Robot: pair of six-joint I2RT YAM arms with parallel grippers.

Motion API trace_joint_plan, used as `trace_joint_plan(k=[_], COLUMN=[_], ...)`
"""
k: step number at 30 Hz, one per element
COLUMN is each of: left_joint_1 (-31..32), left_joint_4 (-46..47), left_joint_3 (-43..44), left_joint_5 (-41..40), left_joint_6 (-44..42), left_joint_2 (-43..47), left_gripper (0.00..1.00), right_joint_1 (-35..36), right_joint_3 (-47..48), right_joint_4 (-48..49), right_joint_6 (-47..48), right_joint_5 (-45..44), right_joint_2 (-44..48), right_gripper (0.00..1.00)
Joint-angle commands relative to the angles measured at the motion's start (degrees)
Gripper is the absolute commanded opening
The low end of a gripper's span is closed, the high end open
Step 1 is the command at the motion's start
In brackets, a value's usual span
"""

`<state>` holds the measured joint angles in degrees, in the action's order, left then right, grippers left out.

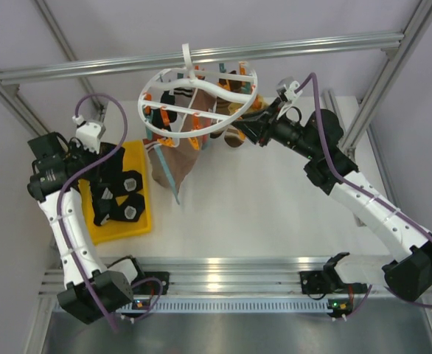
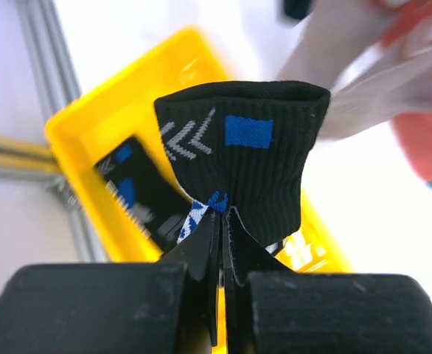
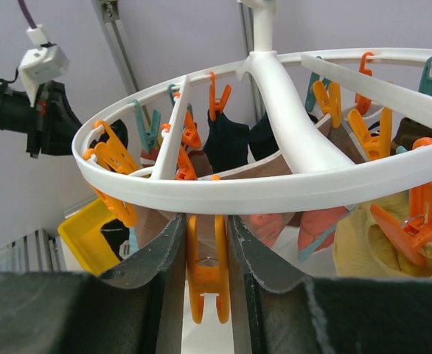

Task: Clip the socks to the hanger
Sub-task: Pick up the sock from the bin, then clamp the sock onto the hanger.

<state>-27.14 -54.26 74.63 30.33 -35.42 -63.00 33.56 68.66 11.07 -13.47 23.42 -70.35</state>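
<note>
- White surface (image 1: 275, 199) carries a yellow tray (image 1: 144, 221) at its left side.
- Left jaws are pinched shut on a black sock (image 2: 253, 177) above that tray.
- Right jaws clasp an orange clip (image 3: 207, 287) on the round white hanger (image 3: 290, 140), which hangs over the far side.

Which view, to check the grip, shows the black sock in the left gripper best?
The left wrist view: the black sock fills the middle of the frame, pinched in the left gripper. The top view gives only dark shapes over the yellow tray; the right wrist view misses it.
</note>
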Motion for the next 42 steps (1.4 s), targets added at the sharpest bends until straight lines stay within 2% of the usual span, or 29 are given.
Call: trace_joint_plan(k=[1,12,15,19,23,24,25,28,31,34,35,36,42], left_joint_1=[-0.6,-0.6,-0.6,-0.6,-0.6,-0.6,-0.6,0.5,5.0,12.6,17.9,20.5,40.6], left_joint_4=[-0.5,11.8,15.8,20.4,22.9,26.0,29.4,33.5,34.0,34.9,36.5,37.1,41.0], left_joint_3=[2.9,7.0,4.4,-5.8,-12.0,-13.2,-14.9,-14.0,-9.7,-5.9,-6.0,-5.8,-11.1], left_joint_5=[12.9,35.0,43.6,48.4,48.0,47.8,47.5,44.9,38.2,31.0,29.1,25.4,15.1], left_joint_6=[4.1,25.5,31.2,37.0,33.7,35.3,40.5,40.4,40.8,40.0,40.3,39.6,37.6], left_joint_2=[4.0,12.9,16.1,21.6,27.2,27.4,27.1,23.9,17.7,13.3,12.9,12.9,15.5], left_gripper=[0.0,0.0,0.0,0.0,0.0,0.0,0.0,0.0,0.0,0.0,0.0,0.0,0.0], right_joint_1=[-0.7,-0.8,-0.9,-0.9,-0.9,-0.9,-0.9,-0.9,-0.9,-0.9,-0.9,-0.9,-0.9], right_joint_3=[0.8,1.5,1.4,0.9,1.3,1.4,1.6,2.8,3.2,3.6,3.7,3.8,4.5], right_joint_4=[-0.3,0.2,0.6,1.7,2.2,2.2,2.2,1.9,1.5,1.2,1.2,1.1,-1.3], right_joint_6=[0.7,0.2,-0.4,-1.3,-2.6,-3.1,-3.3,-3.9,-4.0,-4.0,-4.0,-4.0,-5.5], right_joint_5=[0.0,0.0,0.1,0.3,0.6,0.7,0.7,0.5,0.6,0.5,0.2,0.0,-2.4], right_joint_2=[1.8,1.5,1.7,1.3,0.5,0.3,-0.1,-0.7,-1.3,-1.6,-1.6,-1.7,-2.1], right_gripper=[0.0,0.0,0.0,0.0,0.0,0.0,0.0,0.0,0.0,0.0,0.0,0.0,0.0])
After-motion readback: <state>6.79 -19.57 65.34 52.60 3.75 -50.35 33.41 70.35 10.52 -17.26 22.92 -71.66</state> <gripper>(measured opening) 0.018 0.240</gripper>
